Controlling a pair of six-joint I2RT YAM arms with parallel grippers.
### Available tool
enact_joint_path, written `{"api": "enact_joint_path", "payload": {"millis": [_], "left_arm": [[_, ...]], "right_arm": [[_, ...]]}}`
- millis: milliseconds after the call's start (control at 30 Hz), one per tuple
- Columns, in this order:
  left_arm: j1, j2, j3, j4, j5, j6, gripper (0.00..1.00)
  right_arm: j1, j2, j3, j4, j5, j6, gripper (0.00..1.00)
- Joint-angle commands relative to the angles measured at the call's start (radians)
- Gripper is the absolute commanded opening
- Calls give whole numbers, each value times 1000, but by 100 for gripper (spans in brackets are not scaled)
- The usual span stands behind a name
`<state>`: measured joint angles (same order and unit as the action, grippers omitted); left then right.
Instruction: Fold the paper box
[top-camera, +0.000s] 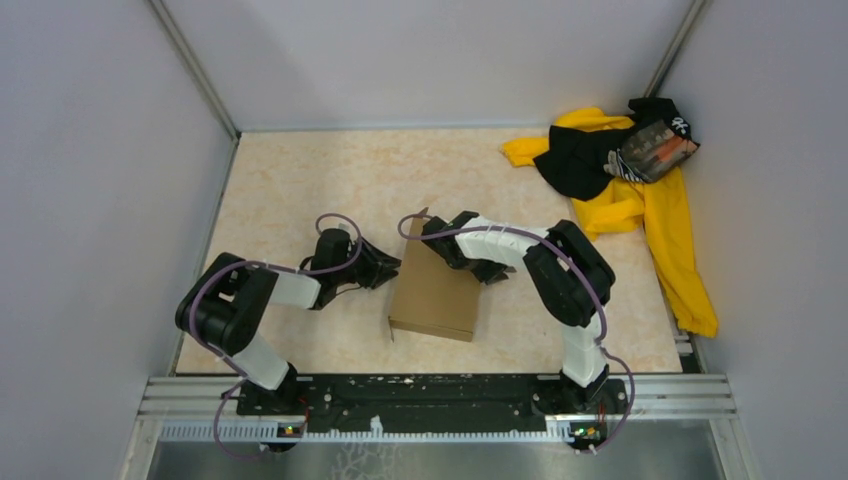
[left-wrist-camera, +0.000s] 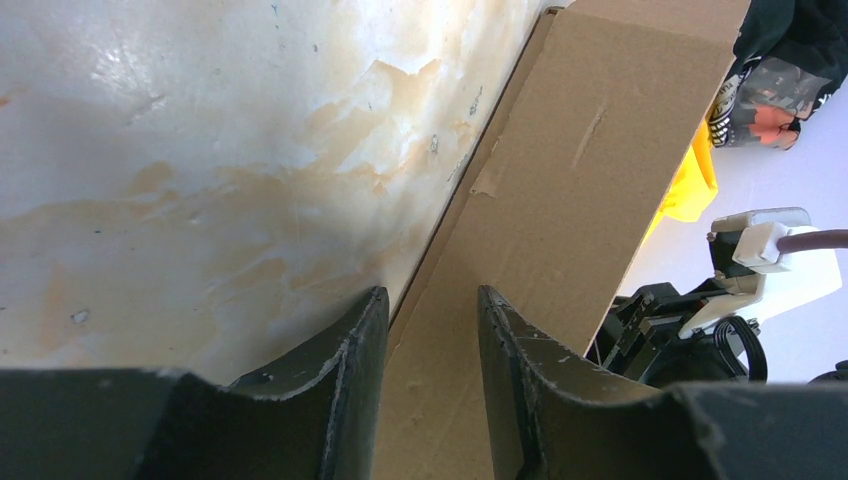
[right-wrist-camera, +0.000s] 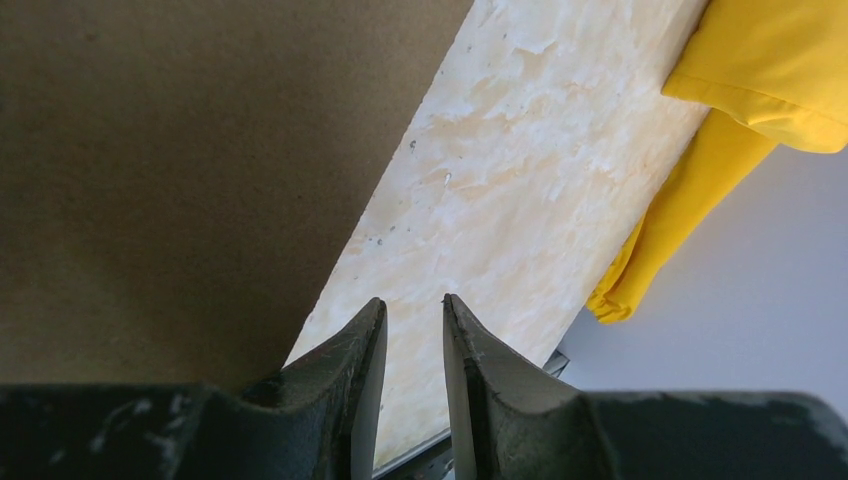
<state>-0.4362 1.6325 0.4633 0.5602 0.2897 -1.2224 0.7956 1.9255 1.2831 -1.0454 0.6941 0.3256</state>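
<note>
The paper box (top-camera: 435, 292) is plain brown cardboard, standing with low side walls on the table in the middle of the top view. My left gripper (top-camera: 393, 268) sits low at its left edge. In the left wrist view its fingers (left-wrist-camera: 431, 292) stand apart, astride the edge of the cardboard (left-wrist-camera: 560, 190), whose surface shows through the gap. My right gripper (top-camera: 498, 271) rests at the box's upper right corner. In the right wrist view its fingers (right-wrist-camera: 412, 299) have a narrow gap with only table between them. The cardboard (right-wrist-camera: 180, 170) lies just left of the left finger.
A yellow-and-black cloth pile (top-camera: 640, 185) fills the back right corner and trails down the right wall; its yellow part shows in both wrist views (left-wrist-camera: 690, 180) (right-wrist-camera: 760, 80). Grey walls enclose the table on three sides. A metal rail (top-camera: 440, 395) runs along the near edge.
</note>
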Motion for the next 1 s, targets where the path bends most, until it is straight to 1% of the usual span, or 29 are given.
{"api": "enact_joint_path", "payload": {"millis": [0, 267, 433, 567, 733, 967], "left_arm": [[-29, 4, 26, -11, 42, -3, 46], [-46, -37, 58, -49, 38, -4, 46], [-51, -65, 69, -86, 26, 1, 46], [-45, -78, 45, -104, 3, 12, 46], [-38, -74, 15, -93, 8, 13, 46], [-35, -83, -6, -95, -1, 15, 46]], "right_arm": [[16, 74, -60, 142, -154, 4, 29], [14, 73, -121, 207, -200, 0, 29], [7, 42, -140, 233, -227, -1, 30], [-27, -51, -131, 227, -235, 3, 32], [-99, -206, -139, 280, -338, -22, 33], [-116, -356, -99, 258, -364, -20, 33]]}}
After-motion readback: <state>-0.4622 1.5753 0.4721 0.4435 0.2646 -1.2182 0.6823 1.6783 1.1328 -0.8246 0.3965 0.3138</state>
